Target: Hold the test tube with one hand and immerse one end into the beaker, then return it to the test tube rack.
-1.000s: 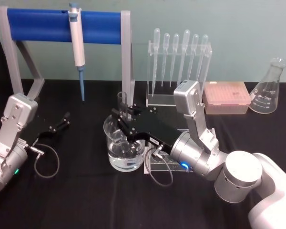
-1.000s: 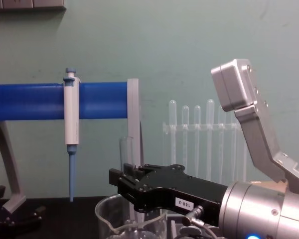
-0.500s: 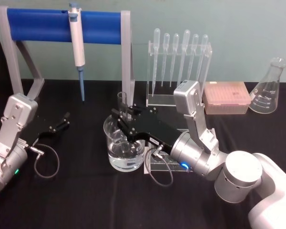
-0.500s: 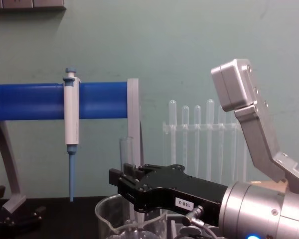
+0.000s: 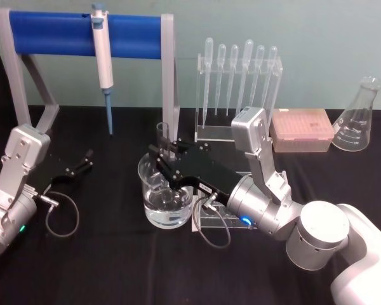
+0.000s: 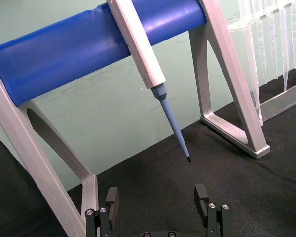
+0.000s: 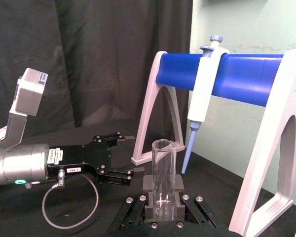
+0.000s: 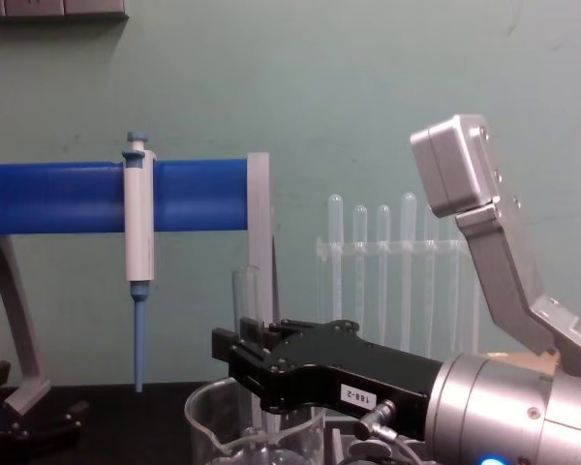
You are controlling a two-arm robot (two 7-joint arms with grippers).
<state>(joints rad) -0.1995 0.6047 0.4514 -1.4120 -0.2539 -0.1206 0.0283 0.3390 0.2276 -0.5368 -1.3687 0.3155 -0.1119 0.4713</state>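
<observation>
A black-covered bench (image 5: 114, 267) was seen carrying everything. At its back, a blue-barred stand (image 5: 57, 33) was set, with a white-and-blue micropipette (image 5: 102, 51) hung from the bar. The right arm (image 5: 273, 203) was stretched across the middle of the bench, and the right claw (image 5: 160, 164) was held above the beaker (image 5: 153, 213). The left arm (image 5: 16, 171) was parked at the left side, well apart from the glassware, and the left claw (image 6: 158, 197) was spread wide with nothing between its jaws. A clear rack of plastic pipettes (image 5: 238, 82) was placed behind the right arm, with a pink tip box (image 5: 301, 129) and a conical flask (image 5: 357, 117) farther right. The beaker was partly filled with clear liquid. The test tube (image 7: 163, 168) was clamped upright between the right claw's jaws, its open rim above them and its lower part lowered inside the beaker. Whether its tip was wetted could not be told.
</observation>
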